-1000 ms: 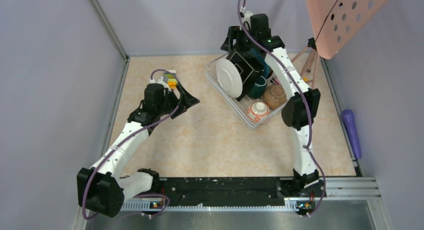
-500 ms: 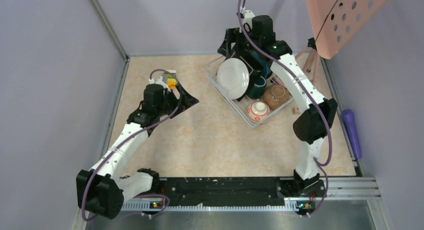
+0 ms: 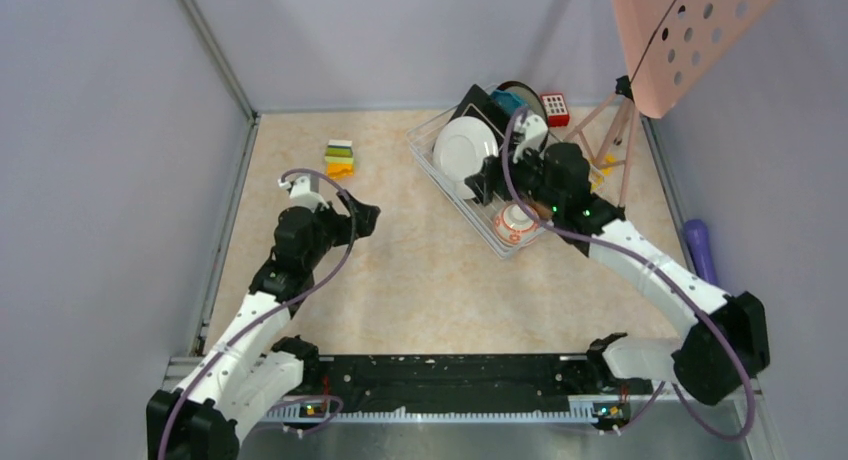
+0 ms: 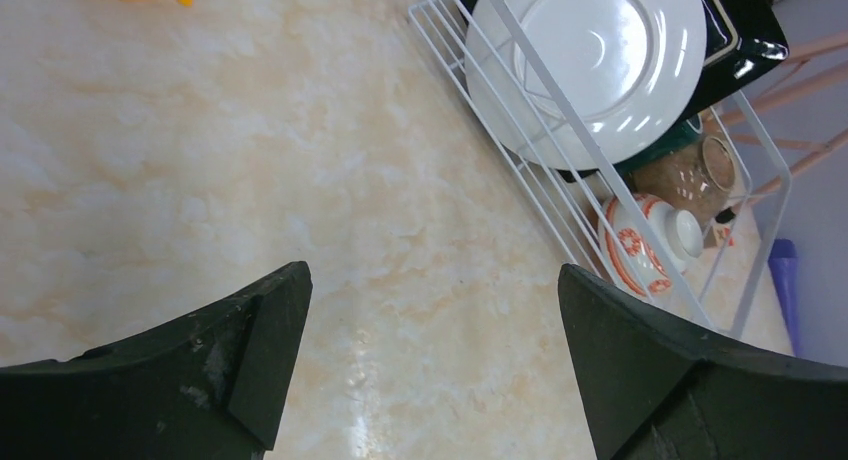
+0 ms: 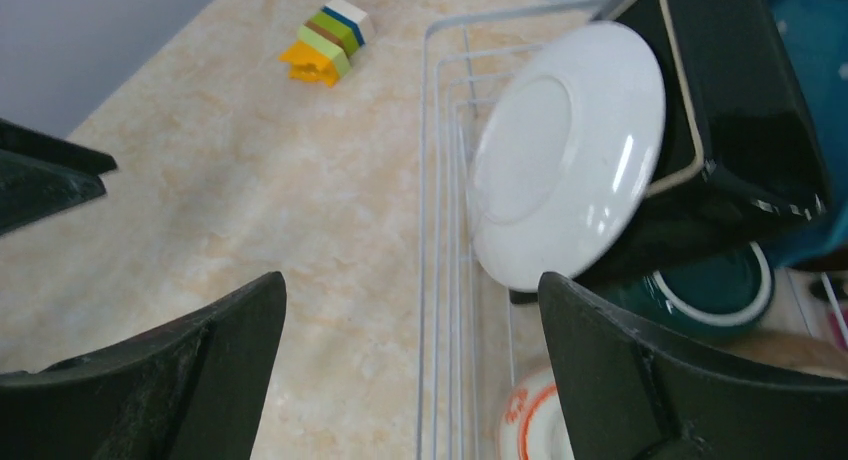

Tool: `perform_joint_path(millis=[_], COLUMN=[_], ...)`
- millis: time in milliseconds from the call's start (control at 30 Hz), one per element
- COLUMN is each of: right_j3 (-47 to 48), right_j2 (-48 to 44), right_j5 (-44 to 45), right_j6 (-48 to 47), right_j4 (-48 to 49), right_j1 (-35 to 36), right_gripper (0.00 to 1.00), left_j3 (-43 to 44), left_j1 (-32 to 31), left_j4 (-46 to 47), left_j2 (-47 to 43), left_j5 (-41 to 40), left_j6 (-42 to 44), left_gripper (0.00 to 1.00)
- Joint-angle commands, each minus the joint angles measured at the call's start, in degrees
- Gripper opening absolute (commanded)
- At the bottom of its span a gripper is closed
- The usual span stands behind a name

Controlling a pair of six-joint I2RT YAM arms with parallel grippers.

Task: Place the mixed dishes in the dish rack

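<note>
The white wire dish rack (image 3: 432, 158) stands at the back right of the table. A white plate (image 3: 465, 155) stands on edge in it, leaning on a black square plate (image 3: 478, 107), with a blue plate (image 3: 510, 99) behind. A white bowl with orange marks (image 3: 517, 223) lies at the rack's near end. The teal mug (image 5: 715, 285) and a brown bowl (image 4: 690, 175) show only in the wrist views. My right gripper (image 3: 490, 180) hangs open over the rack's left rim (image 5: 424, 230), holding nothing. My left gripper (image 3: 362, 220) is open above bare table, left of the rack.
A small stack of coloured blocks (image 3: 340, 158) sits at the back left. A red toy cube (image 3: 555, 107) lies behind the rack. A pink perforated board (image 3: 690, 30) on thin legs stands at the back right, and a purple object (image 3: 703, 260) lies along the right edge.
My right arm has drawn back from the rack's far end to its near left side, and its jaws have widened. My left arm has pulled back, uncovering the blocks.
</note>
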Motion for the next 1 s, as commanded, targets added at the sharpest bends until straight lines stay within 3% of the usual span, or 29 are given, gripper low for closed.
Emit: perform_joint_path(millis=[0, 200, 367, 500, 733, 967], right_j3=[-12.2, -24.7, -33.6, -42.0, -51.4, -56.3], right_j2=[-10.3, -23.2, -34.9, -39.3, -35.8, -24.2], right_j5=[10.9, 26.4, 25.3, 29.3, 32.1, 28.0], right_j6=[-1.8, -0.2, 4.5, 1.9, 0.8, -0.5], right_j4=[13.6, 11.8, 9.4, 16.0, 30.6, 43.9], right_j1=[0.0, -2.9, -13.3, -14.8, -19.2, -24.3], right_gripper=[0.94, 0.97, 0.97, 0.97, 0.98, 0.99], left_j3=[-3.7, -11.4, -16.3, -19.4, -23.2, -24.7], left_j1=[-0.3, -0.3, -0.3, -0.2, 0.8, 8.7], left_j4=[10.2, 13.7, 16.2, 22.1, 37.1, 52.3], left_j2=[-4.5, -10.2, -13.7, -12.8, -4.2, 11.7], left_j5=[-8.4, -17.5, -23.8, -28.9, -37.5, -30.3], left_j6=[9.2, 15.0, 18.3, 23.6, 32.5, 30.3], left_gripper=[0.99, 0.99, 0.99, 0.94, 0.98, 0.98])
